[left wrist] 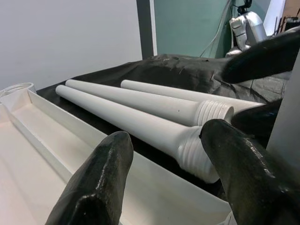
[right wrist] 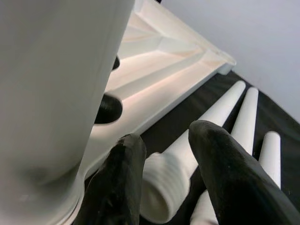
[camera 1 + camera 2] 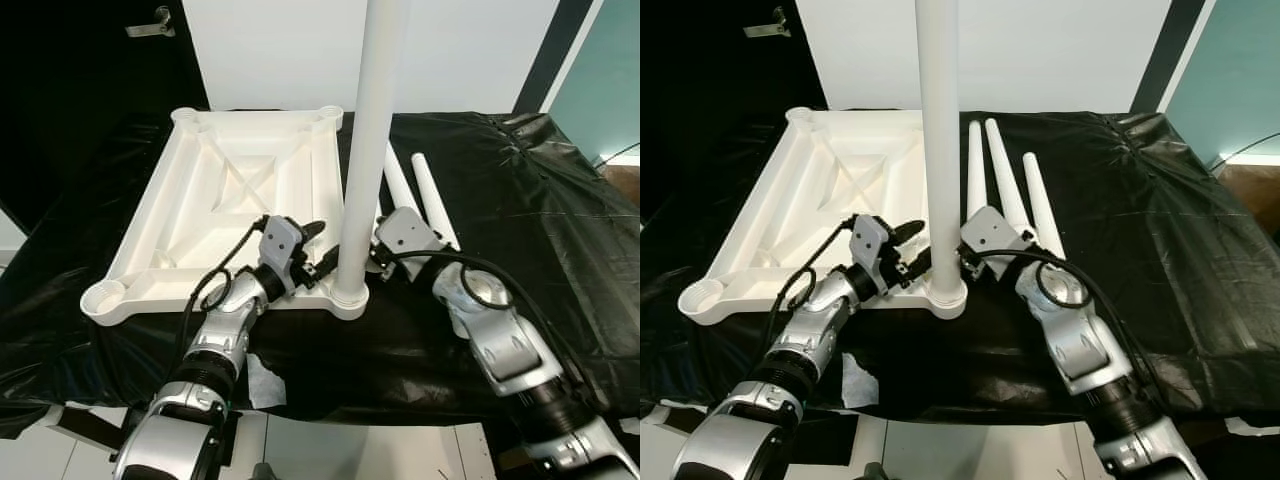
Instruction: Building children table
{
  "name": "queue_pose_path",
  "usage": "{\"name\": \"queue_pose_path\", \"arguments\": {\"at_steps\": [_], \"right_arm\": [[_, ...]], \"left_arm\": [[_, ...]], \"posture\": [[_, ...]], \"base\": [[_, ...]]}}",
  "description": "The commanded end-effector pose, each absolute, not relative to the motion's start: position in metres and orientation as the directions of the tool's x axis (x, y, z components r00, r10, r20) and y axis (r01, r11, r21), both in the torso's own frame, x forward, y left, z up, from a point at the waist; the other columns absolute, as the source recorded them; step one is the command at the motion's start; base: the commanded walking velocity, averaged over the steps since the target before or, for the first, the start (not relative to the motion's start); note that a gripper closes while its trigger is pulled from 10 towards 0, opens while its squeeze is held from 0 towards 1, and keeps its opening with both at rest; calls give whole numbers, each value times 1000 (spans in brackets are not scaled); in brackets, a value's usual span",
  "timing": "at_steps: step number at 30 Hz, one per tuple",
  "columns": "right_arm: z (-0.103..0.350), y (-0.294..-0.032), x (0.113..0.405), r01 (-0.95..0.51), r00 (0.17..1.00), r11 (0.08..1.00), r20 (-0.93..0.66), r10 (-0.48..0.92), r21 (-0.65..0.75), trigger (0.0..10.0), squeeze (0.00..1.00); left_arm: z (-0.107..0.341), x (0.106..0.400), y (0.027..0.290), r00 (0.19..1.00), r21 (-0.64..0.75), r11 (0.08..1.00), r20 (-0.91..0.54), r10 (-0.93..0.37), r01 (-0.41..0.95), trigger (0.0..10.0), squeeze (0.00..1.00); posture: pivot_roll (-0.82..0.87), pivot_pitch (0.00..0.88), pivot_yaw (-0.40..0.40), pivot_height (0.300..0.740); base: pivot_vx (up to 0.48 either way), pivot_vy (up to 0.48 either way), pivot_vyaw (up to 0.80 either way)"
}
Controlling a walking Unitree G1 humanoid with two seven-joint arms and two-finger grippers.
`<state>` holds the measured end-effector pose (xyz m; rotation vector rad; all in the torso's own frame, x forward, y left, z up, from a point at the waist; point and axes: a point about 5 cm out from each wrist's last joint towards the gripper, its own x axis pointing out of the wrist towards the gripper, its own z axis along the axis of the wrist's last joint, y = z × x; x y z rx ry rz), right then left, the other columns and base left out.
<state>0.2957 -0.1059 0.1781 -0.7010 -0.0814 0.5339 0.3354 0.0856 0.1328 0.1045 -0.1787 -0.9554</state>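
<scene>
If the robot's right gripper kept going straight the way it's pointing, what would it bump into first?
Probably the threaded end of a loose white leg lying on the black cover, right ahead between the open fingers of the right gripper. The standing leg sits just beside that line, though depth is hard to judge.

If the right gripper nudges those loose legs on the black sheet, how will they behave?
The loose legs are round and tapered, so they would likely roll, curving. They look stiff plastic, probably light. The right gripper may slip on them.
</scene>
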Motion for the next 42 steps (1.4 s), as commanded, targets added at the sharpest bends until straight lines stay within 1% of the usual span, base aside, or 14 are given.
{"name": "queue_pose_path", "arguments": {"at_steps": [1, 10, 12, 13, 15, 16, 18, 19, 30, 35, 36, 39, 40, 42], "right_arm": [[178, -110, 293, -443, 868, 642, -118, 483, -626, 10000, 0], [174, -120, 295, -395, 905, 713, -113, 409, -579, 10000, 0], [164, -120, 302, -388, 904, 616, -154, 398, -685, 10000, 0], [164, -120, 302, -388, 904, 616, -154, 398, -685, 10000, 0], [150, -113, 311, -423, 882, 470, -231, 411, -775, 10000, 0], [150, -113, 311, -423, 882, 470, -231, 411, -775, 10000, 0], [142, -105, 318, -469, 851, 374, -296, 433, -800, 10000, 0], [142, -101, 321, -481, 842, 357, -310, 441, -801, 10000, 0], [130, -100, 332, -507, 828, 294, -365, 425, -810, 10000, 0], [128, -102, 338, -480, 845, 304, -340, 413, -823, 10000, 0], [125, -102, 340, -470, 851, 302, -334, 406, -830, 9569, 0], [120, -101, 342, -461, 853, 290, -329, 406, -838, 10000, 0], [119, -100, 342, -459, 853, 289, -326, 407, -840, 6784, 0], [118, -99, 343, -456, 855, 292, -321, 408, -841, 6784, 0]], "left_arm": [[132, 329, 75, 412, 190, 415, 58, -909, 890, 10000, 0], [130, 328, 75, 409, 186, 411, 51, -911, 893, 10000, 0], [130, 328, 74, 408, 184, 410, 49, -912, 893, 10000, 0], [130, 328, 74, 408, 184, 410, 49, -912, 893, 10000, 0], [130, 328, 73, 408, 185, 409, 46, -912, 893, 10000, 0], [130, 328, 73, 408, 185, 409, 46, -912, 893, 10000, 0], [131, 329, 72, 413, 188, 414, 50, -910, 891, 10000, 0], [131, 329, 74, 419, 189, 421, 52, -906, 887, 10000, 0], [127, 326, 79, 447, 186, 448, 51, -893, 874, 10000, 0], [127, 327, 79, 452, 188, 454, 55, -890, 871, 10000, 0], [127, 327, 79, 452, 188, 454, 55, -890, 871, 10000, 0], [128, 327, 79, 451, 191, 453, 56, -891, 871, 10000, 0], [128, 328, 78, 451, 192, 453, 56, -891, 871, 10000, 0], [129, 328, 79, 451, 193, 453, 56, -891, 871, 10000, 0]], "posture": [[-95, 0, 30, 740], [-97, 0, 37, 740], [-99, 0, 39, 740], [-99, 0, 39, 740], [-84, 0, 37, 740], [-84, 0, 37, 740], [-74, 0, 32, 740], [-67, 0, 27, 740], [-39, 0, 7, 740], [-38, 0, 4, 740], [-38, 0, 4, 740], [-37, 0, 6, 740], [-38, 0, 7, 740], [-39, 0, 7, 740]], "base": [[0, 0, 0], [0, 0, 0], [0, 0, 0], [0, 0, 0], [0, 0, 0], [0, 0, 0], [0, 0, 0], [0, 0, 0], [0, 0, 0], [0, 0, 0], [0, 0, 0], [0, 0, 0], [0, 0, 0], [0, 0, 0]]}}
